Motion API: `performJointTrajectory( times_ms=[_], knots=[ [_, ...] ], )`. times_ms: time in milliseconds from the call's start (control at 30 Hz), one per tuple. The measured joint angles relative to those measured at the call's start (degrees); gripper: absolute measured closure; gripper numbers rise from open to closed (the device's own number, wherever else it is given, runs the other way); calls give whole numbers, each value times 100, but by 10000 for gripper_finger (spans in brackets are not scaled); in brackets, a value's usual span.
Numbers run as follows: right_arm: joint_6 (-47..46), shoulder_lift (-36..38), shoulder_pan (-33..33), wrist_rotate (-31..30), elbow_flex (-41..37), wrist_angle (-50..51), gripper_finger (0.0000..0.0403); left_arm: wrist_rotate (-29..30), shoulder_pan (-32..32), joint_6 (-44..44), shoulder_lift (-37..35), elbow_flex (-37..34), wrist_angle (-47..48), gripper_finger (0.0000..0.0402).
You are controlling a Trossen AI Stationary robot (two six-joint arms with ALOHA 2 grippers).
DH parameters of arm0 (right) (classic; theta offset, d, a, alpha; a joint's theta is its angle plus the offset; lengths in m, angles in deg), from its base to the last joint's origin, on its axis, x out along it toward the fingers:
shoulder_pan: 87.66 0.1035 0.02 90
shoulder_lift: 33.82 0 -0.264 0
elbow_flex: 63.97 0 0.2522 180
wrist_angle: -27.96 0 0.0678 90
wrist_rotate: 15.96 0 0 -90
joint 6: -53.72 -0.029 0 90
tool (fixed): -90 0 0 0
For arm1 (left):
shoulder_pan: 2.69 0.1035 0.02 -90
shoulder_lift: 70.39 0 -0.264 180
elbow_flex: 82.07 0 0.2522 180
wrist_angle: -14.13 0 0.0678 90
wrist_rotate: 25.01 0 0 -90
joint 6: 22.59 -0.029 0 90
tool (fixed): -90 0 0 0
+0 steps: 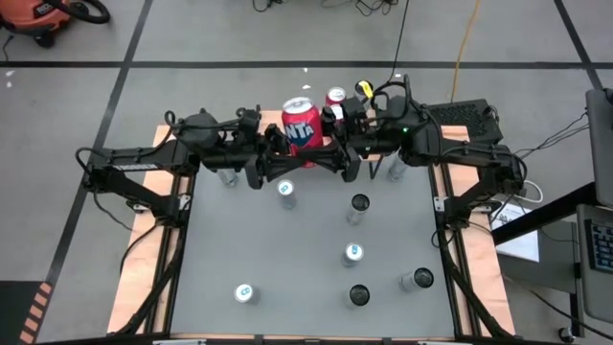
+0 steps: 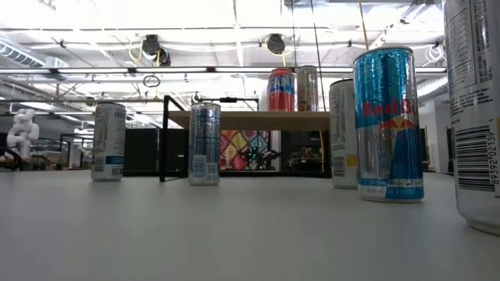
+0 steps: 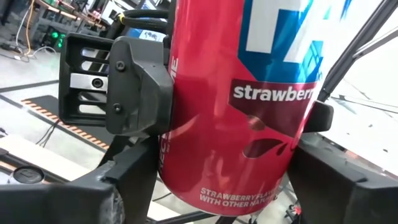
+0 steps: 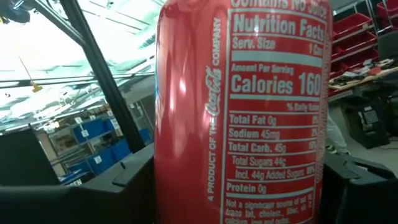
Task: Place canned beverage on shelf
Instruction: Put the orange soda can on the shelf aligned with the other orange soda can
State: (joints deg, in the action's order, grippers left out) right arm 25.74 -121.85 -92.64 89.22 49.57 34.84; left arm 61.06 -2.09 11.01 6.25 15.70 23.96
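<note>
A red strawberry soda can point(image 1: 302, 127) hangs high over the table's far middle, between both arms. My left gripper point(image 1: 280, 161) comes at it from the left, my right gripper point(image 1: 332, 155) from the right, and each is shut on it. The can fills the left wrist view point(image 3: 236, 112) and the right wrist view point(image 4: 242, 112). The shelf point(image 2: 250, 118), a wooden top on black legs, stands at the far edge. Two cans point(image 2: 281, 90) stand on its top. In the high view the arms hide most of the shelf. My left gripper pinches the can's lower wall point(image 3: 163, 177) between its two fingers, one on each side. The fingers come about level from the table's left. The can is roughly upright and lifted clear of the table. My right gripper pinches the can's side wall point(image 4: 158, 180) between its two fingers, which come about level from the table's right. In the left wrist view its pads point(image 3: 140, 81) sit higher on the can than my left fingers. The can hangs clear.
Several slim cans stand upright on the grey table: one near the left gripper point(image 1: 286, 189), others at the middle point(image 1: 359, 203), point(image 1: 352, 253) and toward the near edge point(image 1: 246, 293), point(image 1: 417, 280). Pale wooden boards with black rails point(image 1: 153, 249) line both sides.
</note>
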Motion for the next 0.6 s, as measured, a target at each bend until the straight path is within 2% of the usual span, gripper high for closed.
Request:
performJointTrajectory(
  times_ms=[333, 600],
  knots=[
    [29, 92, 22, -3, -1, 353, 104, -1, -4, 11, 9, 0, 95, 112],
    [261, 470, 9, -497, -10, 1124, 88, 158, 15, -23, 24, 0, 161, 113]
  ],
)
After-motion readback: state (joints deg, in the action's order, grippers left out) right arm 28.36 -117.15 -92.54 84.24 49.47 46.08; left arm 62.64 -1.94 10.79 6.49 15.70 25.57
